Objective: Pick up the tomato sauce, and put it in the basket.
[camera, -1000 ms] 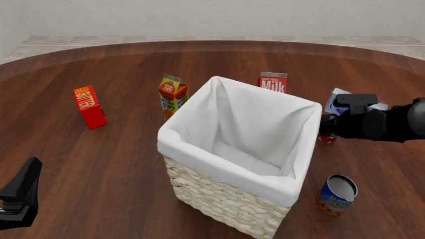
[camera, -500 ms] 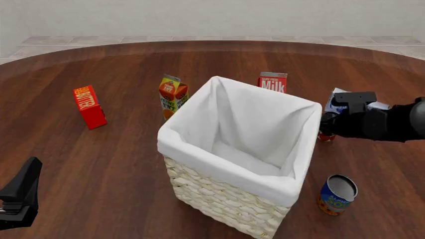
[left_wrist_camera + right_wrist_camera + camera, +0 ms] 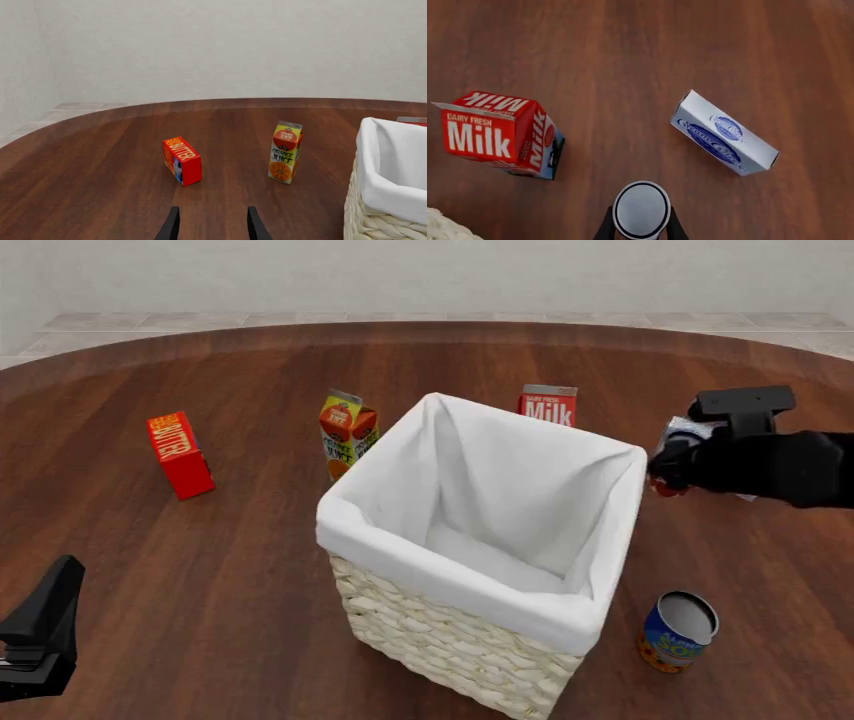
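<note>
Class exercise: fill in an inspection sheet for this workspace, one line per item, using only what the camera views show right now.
Surface: dark wooden table.
Job's things: tomato sauce held between the right gripper's fingers; basket mid-table, white lining, nothing seen inside.
Clutter: butter box, orange juice carton, milk carton, cream cheese box, blue and yellow can.
Grippers: left gripper open; right gripper gripping the can.
Cables: nothing seen.
Surroundings: pale wall, tiled floor.
</note>
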Tool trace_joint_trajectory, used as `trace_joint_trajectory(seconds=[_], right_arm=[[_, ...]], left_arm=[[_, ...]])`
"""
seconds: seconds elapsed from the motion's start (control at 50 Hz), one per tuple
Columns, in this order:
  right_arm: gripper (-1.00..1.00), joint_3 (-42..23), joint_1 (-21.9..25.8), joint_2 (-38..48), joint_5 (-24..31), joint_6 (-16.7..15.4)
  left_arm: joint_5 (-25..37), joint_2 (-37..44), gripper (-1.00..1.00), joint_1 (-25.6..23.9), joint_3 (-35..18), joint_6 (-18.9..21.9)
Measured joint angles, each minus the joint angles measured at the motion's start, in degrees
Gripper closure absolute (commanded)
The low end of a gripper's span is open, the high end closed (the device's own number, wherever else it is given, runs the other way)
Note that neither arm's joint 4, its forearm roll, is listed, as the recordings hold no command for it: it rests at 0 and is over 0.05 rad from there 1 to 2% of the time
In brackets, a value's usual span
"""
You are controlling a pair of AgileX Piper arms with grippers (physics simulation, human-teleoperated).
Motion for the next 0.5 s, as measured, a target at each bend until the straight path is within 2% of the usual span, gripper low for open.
trace_joint_trajectory(seconds=[0.5], right_arm=[[1.0,-4.2,1.2,-17.6,16.7,-2.4]], left_arm=[[0.0,0.0,-1.0,0.0,0.0,0.0]])
